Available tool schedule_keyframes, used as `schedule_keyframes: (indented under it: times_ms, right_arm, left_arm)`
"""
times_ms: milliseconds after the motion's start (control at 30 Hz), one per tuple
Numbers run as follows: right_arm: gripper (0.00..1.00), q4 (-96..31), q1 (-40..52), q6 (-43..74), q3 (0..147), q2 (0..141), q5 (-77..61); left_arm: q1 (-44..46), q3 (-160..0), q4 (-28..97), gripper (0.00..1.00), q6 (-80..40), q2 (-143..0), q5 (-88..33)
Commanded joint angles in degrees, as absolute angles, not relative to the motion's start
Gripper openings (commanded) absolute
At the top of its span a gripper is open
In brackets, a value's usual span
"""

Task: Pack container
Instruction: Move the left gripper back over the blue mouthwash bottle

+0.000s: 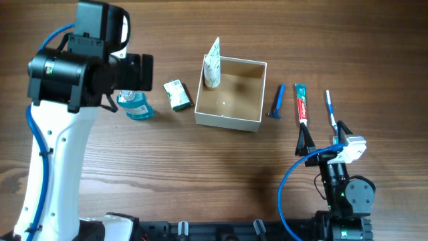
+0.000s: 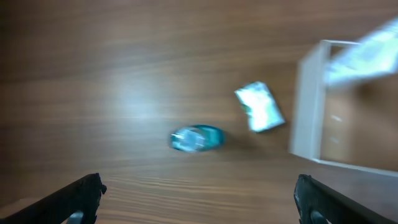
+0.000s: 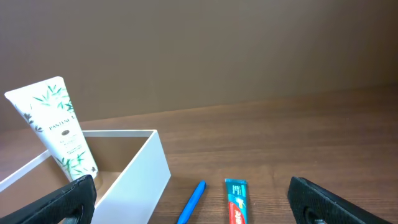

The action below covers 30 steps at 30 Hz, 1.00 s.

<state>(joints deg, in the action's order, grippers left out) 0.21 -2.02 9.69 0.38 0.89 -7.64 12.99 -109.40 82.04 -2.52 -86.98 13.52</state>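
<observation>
The container [image 1: 227, 119] is a square white box with a brown inside at the table's middle. A white Pantene tube [image 1: 212, 62] leans in its back left corner. Left of it lie a small green-and-white packet [image 1: 178, 94] and a blue bottle [image 1: 137, 107]. Right of it lie a blue razor [image 1: 275, 102], a toothpaste tube [image 1: 302, 104] and a toothbrush [image 1: 331, 110]. My left gripper [image 2: 202, 202] is open and empty, high above the bottle [image 2: 196, 138] and packet [image 2: 260, 107]. My right gripper [image 1: 322, 132] is open and empty, short of the razor [image 3: 193, 202] and toothpaste [image 3: 236, 200].
The left arm's white body [image 1: 53, 154] covers the table's left side. The container's white wall [image 3: 140, 180] and the tube [image 3: 59, 134] show at the left of the right wrist view. The left wrist view is blurred, with the container [image 2: 308, 106] at its right.
</observation>
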Motion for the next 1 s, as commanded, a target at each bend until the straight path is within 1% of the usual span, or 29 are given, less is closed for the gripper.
schedule_keyframes:
  times_ms: [0,100,200,333,600,667,733,800,867,967]
  right_arm:
    - [1.00,0.43,-1.74,9.02,0.32,0.21,-6.83]
    - [1.00,0.43,-1.74,8.99,0.30,0.21,-6.83]
    - [1.00,0.43,-1.74,8.99,0.30,0.21,-6.83]
    - [1.00,0.43,-1.74,8.99,0.30,0.21,-6.83]
    - [1.00,0.43,-1.74,8.99,0.30,0.21,-6.83]
    - [1.00,0.43,-1.74,8.99,0.30,0.21,-6.83]
    - [1.00,0.43,-1.74,9.02,0.30,0.21,-6.83]
    - [1.00,0.43,-1.74,8.99,0.30,0.21,-6.83]
    - [1.00,0.43,-1.74,9.02,0.30,0.21,-6.83]
    - [1.00,0.43,-1.74,8.99,0.30,0.21,-6.83]
  left_arm:
    - [12.58,-110.26,81.89,1.00,-3.22,-87.22,23.22]
    - [12.58,-110.19,81.80,1.00,-0.14,-87.24,21.98]
    - [12.56,-110.15,81.71,1.00,10.85,-87.24,15.18]
    - [11.09,-110.15,83.37,1.00,21.30,-87.24,5.34]
    - [4.05,-110.15,82.96,1.00,30.79,-87.68,4.49]
    - [2.48,-110.06,82.98,0.97,35.81,-88.51,4.05]
    - [1.50,-109.82,83.00,0.97,40.62,-89.49,1.50]
    - [0.71,-109.73,84.33,1.00,50.30,-92.23,-5.52]
    - [0.73,-109.73,85.58,1.00,53.71,-94.19,-7.07]
    - [0.80,-109.73,87.59,1.00,55.35,-97.17,-7.03]
